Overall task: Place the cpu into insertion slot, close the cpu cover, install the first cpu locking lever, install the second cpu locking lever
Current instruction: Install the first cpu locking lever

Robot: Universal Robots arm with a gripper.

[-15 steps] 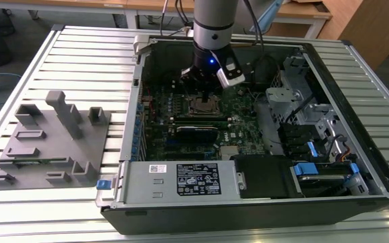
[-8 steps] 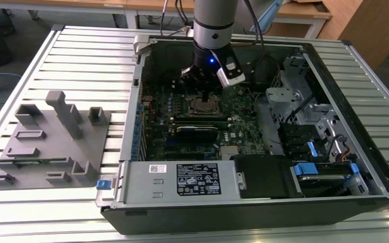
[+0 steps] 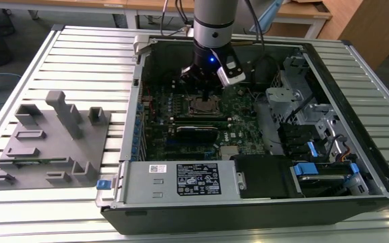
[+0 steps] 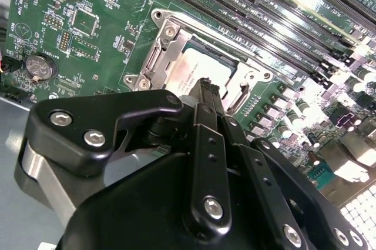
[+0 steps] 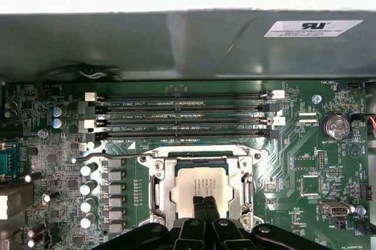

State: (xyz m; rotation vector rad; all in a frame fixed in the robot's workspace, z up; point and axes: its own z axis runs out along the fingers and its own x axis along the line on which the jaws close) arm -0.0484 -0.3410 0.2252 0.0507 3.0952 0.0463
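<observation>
The cpu [image 5: 197, 186] lies flat inside the window of the cpu cover [image 5: 245, 188], which looks lowered. The pincer [image 5: 204, 204], fingers pressed together and holding nothing, hangs over 1 edge of that window. An off-centre push there could tilt the chip, or the fingers could skid off the cover's rim.

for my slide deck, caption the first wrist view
Closed black fingers above the dull silver square cpu, seated within the silvery metal cpu cover
</observation>
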